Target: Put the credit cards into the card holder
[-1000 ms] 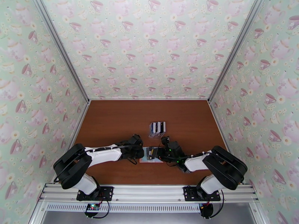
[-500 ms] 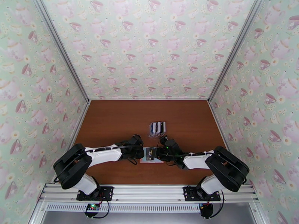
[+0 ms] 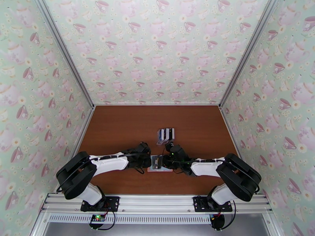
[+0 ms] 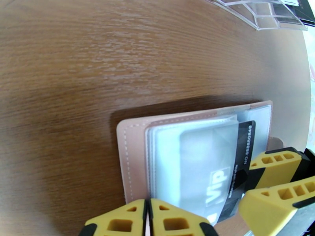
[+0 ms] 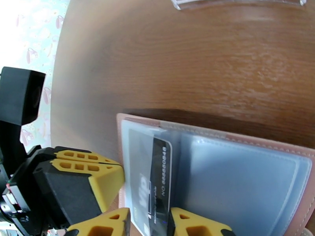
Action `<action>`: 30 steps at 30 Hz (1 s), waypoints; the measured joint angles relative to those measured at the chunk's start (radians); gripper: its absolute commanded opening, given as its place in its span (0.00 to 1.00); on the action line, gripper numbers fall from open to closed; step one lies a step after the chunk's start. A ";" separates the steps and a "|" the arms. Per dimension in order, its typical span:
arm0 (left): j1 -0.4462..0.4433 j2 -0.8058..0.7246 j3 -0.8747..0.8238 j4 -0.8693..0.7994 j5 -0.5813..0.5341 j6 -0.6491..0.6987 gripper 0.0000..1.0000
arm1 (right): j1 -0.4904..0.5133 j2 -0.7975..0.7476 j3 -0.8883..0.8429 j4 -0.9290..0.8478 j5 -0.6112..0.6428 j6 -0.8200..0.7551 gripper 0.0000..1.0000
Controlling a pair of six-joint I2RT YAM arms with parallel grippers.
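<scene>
Top external: the right hand (image 3: 164,161) has pushed leftward, fingers apart, one pushing at the black card (image 5: 159,170), now half inside the card holder (image 5: 244,185) on the tabletop (image 3: 118,126). The left hand (image 4: 146,217) pinches the holder's edge shut. Nearly seated!

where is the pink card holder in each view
top external: card holder lies low centre, just nearer the arm bases than the clear rack.
left wrist: card holder lower centre, lying open, pink cover at its left; clear rack in the top right corner.
right wrist: card holder across the lower half, reaching the right edge; clear rack along the top edge.
shared landmark: the clear rack.
</scene>
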 measured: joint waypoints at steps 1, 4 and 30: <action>0.000 0.000 0.000 0.000 0.000 0.000 0.09 | 0.001 0.003 0.004 -0.005 0.001 -0.001 0.31; 0.000 0.000 0.001 -0.003 0.000 -0.001 0.03 | 0.009 0.014 0.021 -0.017 0.001 -0.008 0.31; 0.001 0.000 0.010 -0.027 -0.008 0.001 0.00 | 0.059 0.079 0.110 -0.077 0.040 -0.011 0.30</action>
